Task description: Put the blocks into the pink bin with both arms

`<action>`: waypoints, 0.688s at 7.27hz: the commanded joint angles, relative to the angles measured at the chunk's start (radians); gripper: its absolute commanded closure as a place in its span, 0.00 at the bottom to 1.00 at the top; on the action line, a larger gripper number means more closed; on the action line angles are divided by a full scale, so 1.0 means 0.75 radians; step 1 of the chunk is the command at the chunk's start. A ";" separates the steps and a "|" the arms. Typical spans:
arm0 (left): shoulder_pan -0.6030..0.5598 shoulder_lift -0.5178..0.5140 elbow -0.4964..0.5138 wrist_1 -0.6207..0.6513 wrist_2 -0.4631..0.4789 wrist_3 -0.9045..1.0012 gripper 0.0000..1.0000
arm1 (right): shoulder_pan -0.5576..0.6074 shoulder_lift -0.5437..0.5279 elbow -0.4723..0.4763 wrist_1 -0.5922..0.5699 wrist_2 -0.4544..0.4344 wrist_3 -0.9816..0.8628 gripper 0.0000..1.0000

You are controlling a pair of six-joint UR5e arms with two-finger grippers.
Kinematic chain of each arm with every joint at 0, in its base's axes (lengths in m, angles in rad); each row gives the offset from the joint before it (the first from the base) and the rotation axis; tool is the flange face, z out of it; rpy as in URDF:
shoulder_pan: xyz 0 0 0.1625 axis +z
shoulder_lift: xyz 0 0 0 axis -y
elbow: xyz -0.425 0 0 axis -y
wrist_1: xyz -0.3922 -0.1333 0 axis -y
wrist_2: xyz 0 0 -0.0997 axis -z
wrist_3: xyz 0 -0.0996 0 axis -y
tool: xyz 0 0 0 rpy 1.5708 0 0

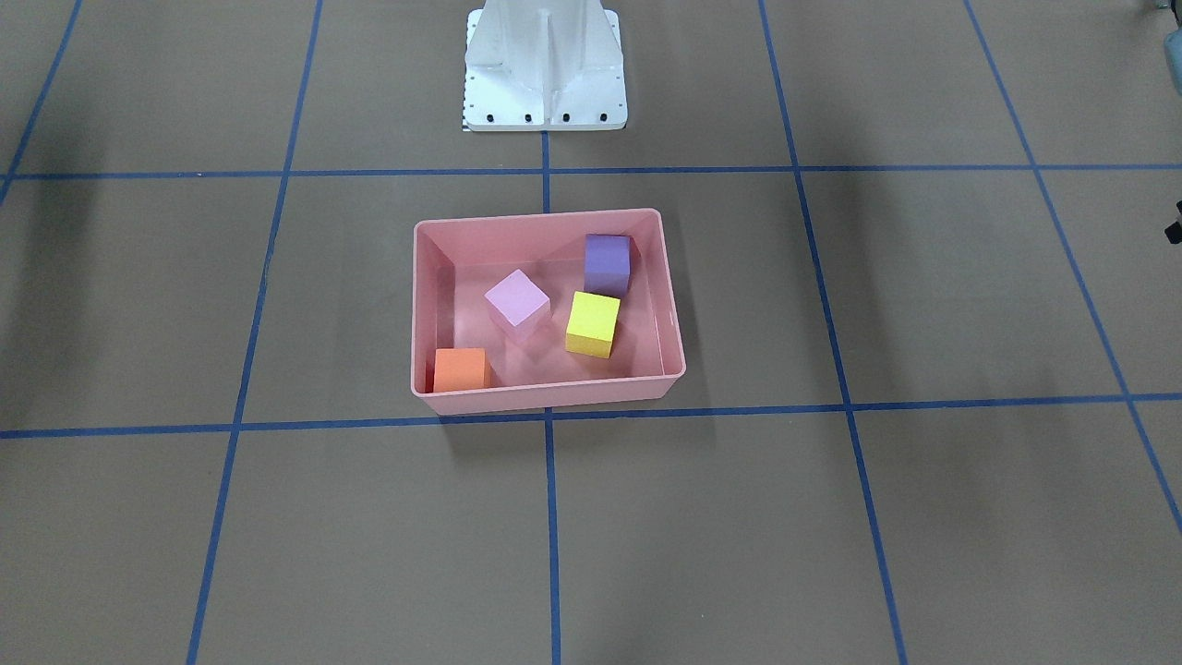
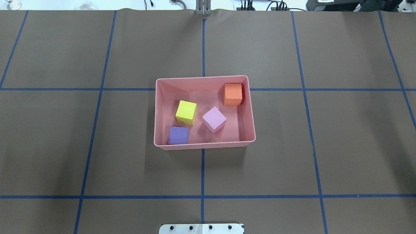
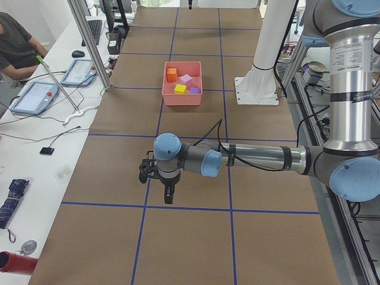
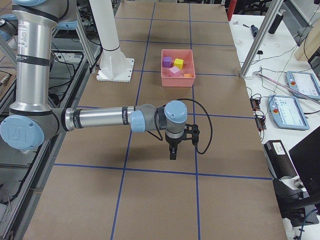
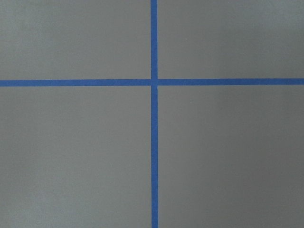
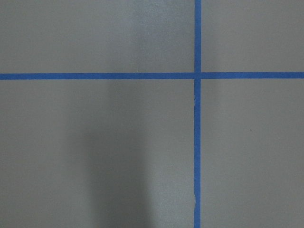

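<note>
1. Front-facing view: the pink bin [image 1: 545, 399] sits out from my white pedestal [image 1: 545, 65], and all four cubes are inside it. The orange block [image 1: 461, 369] is tucked into the bin corner away from the pedestal. The purple block [image 1: 607, 263] is near the opposite corner, and the yellow block [image 1: 592, 323] is just beside it. The light pink block [image 1: 517, 305] sits mid-floor, turned diagonally to the walls.
2. Overhead view: same four cubes on the bin's floor, and the bin sits across a crossing of blue tape [image 2: 202, 48] on the table [image 2: 341, 146].
3. Left side view: my left arm [image 3: 261, 159] stretches low over the table. My left gripper [image 3: 168, 196] points straight down, well apart from the bin. Jaws apart or together? They are apart.
4. Right side view: my right arm [image 4: 100, 119] mirrors that. My right gripper [image 4: 172, 152] points down, well apart from the bin, and again the jaws are apart.
5. Left wrist view: just brown table and a tape crossing, which tells me nothing about the jaws.
6. Right wrist view: a tape crossing with a soft shadow on the table, which tells me nothing about the jaws either.
</note>
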 commanded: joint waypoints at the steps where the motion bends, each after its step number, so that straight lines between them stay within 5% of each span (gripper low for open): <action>1: 0.006 -0.011 -0.012 0.023 -0.033 0.017 0.00 | -0.007 0.002 -0.008 0.000 -0.002 0.000 0.00; 5: -0.132 -0.003 0.000 0.094 -0.021 0.184 0.00 | -0.007 0.002 -0.006 0.000 0.000 0.000 0.00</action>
